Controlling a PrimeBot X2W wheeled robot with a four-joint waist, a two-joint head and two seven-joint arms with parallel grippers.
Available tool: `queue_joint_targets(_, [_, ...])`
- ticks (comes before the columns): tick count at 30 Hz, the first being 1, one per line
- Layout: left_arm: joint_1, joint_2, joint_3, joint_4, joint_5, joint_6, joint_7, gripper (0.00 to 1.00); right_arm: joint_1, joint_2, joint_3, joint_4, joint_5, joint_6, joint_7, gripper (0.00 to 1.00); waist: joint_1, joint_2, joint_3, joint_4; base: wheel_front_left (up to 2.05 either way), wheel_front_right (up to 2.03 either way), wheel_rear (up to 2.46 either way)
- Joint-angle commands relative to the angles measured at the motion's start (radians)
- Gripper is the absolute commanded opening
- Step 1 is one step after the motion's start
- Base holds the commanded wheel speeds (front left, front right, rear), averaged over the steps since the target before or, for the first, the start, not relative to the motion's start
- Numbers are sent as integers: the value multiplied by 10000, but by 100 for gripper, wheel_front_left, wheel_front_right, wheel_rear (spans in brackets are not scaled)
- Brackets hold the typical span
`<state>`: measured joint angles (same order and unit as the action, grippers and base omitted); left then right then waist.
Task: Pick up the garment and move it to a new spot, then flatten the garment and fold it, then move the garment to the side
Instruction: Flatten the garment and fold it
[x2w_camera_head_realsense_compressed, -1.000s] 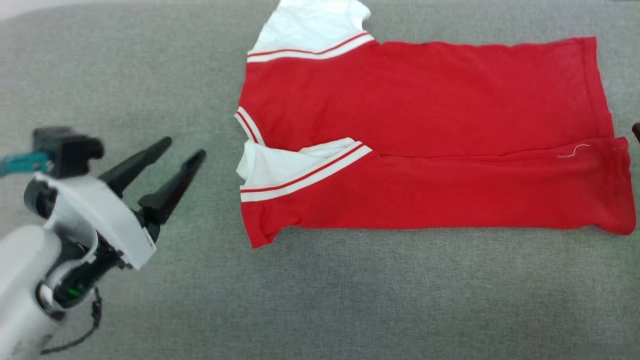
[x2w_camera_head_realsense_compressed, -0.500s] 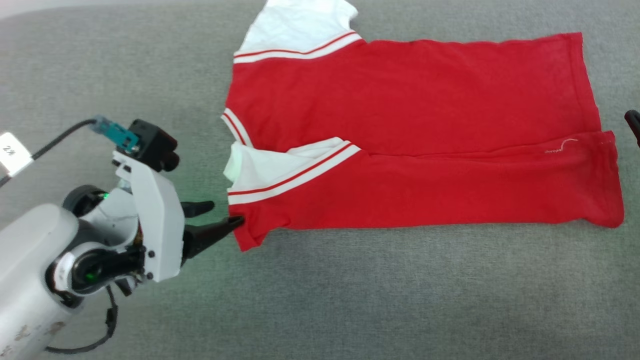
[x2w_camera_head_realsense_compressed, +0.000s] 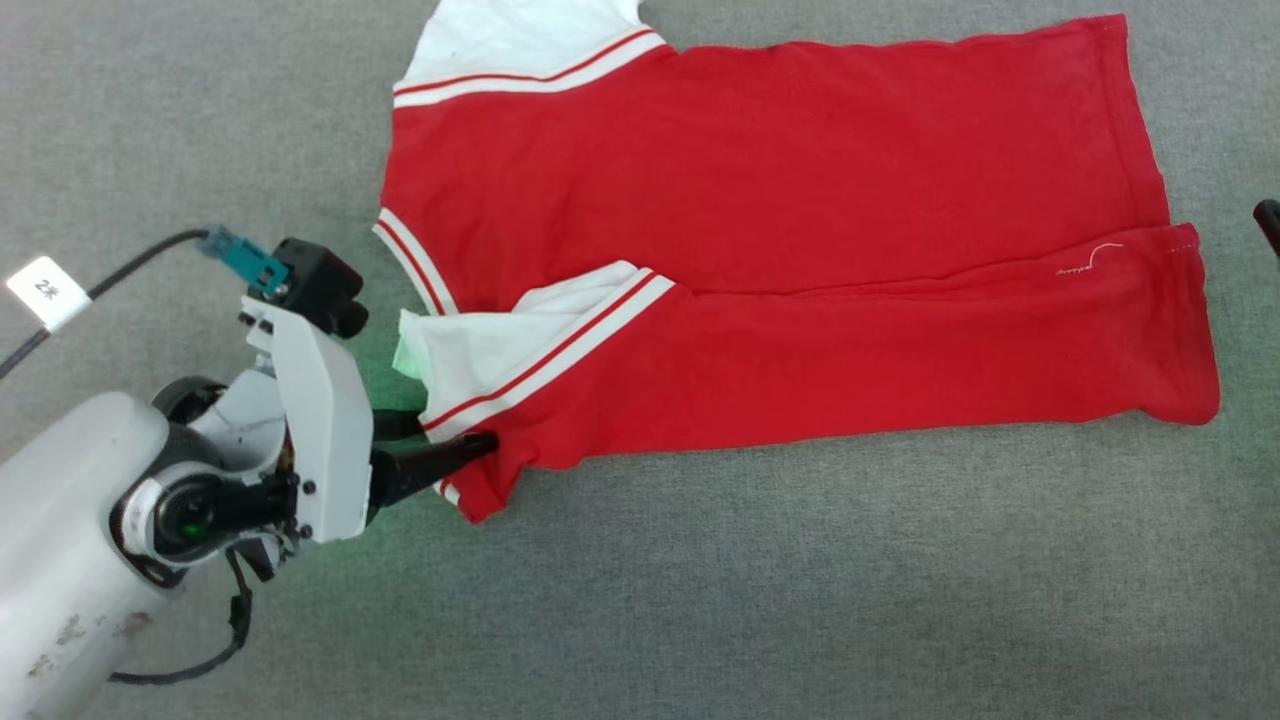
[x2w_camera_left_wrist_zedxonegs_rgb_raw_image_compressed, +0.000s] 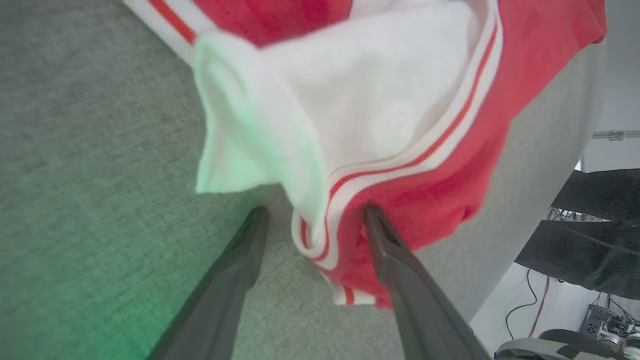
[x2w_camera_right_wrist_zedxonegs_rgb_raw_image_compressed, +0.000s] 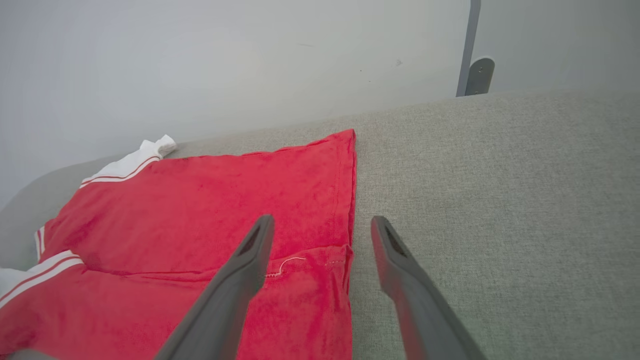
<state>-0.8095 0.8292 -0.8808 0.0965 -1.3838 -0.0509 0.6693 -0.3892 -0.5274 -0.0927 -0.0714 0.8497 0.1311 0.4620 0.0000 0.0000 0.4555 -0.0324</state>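
While the left gripper (x2w_camera_left_wrist_zedxonegs_rgb_raw_image_compressed: 315, 211) has its fingers spread around the jersey T-shirt (x2w_camera_head_realsense_compressed: 780, 200), nothing is pinched, so the risk lies in the closing. The shirt lies on the grey cloth surface (x2w_camera_head_realsense_compressed: 700, 600) with its near long side folded over its middle. The gripper straddles the shoulder corner of that folded flap, just under the tucked white sleeve (x2w_camera_left_wrist_zedxonegs_rgb_raw_image_compressed: 360, 100). One finger rests on the red cloth beside the striped trim (x2w_camera_left_wrist_zedxonegs_rgb_raw_image_compressed: 400, 170) and the other stands on bare grey just beside the shirt.

If the fingers close here, they may catch only the trim or the top layer, and a lift would then peel the fold open. The finger on the cloth could also push the corner into a bunch.

The right gripper (x2w_camera_right_wrist_zedxonegs_rgb_raw_image_compressed: 322, 222) hovers off to the right of the shirt's hem (x2w_camera_right_wrist_zedxonegs_rgb_raw_image_compressed: 350, 200), fingers apart and holding nothing. A pull from the shoulder end alone would likely drag the shirt askew.
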Motion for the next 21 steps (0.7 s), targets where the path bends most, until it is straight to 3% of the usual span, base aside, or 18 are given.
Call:
queue_joint_targets(1, [293,-306,-308,260,-50,-27,106,100,-105,-42,-17,-6,14,-7,52,100,0,0,83,-75,0,0,0])
queue_joint_targets(2, [313,-359,-344,310,-102,-59,142,90,-73,-71,-9,-3,12,-7,118,100,0,0,108,-92,0,0,0])
queue_joint_targets(4, [381,-449,-412,384,-141,-137,172,49,-26,-153,52,-49,18,-7,324,100,0,0,147,-118,0,0,0])
queue_joint_targets(5, [411,-492,-427,401,-170,-185,158,44,12,-212,83,-87,12,-7,435,100,0,0,171,-125,0,0,0])
queue_joint_targets(7, [481,-545,-480,376,-207,-261,151,5,116,-351,192,-158,4,-7,754,100,0,0,205,-127,0,0,0])
queue_joint_targets(8, [502,-554,-500,353,-189,-313,135,0,178,-466,277,-210,-2,-7,997,100,0,0,222,-120,0,0,0])
queue_joint_targets(17, [404,-747,-417,257,-22,-502,-214,0,437,-1777,1074,-749,-581,-7,3435,100,0,0,446,95,0,0,0])
queue_joint_targets(21, [317,-863,-439,252,93,-555,-333,0,142,-1692,1597,-590,-738,-7,4251,100,0,0,627,199,0,0,0])
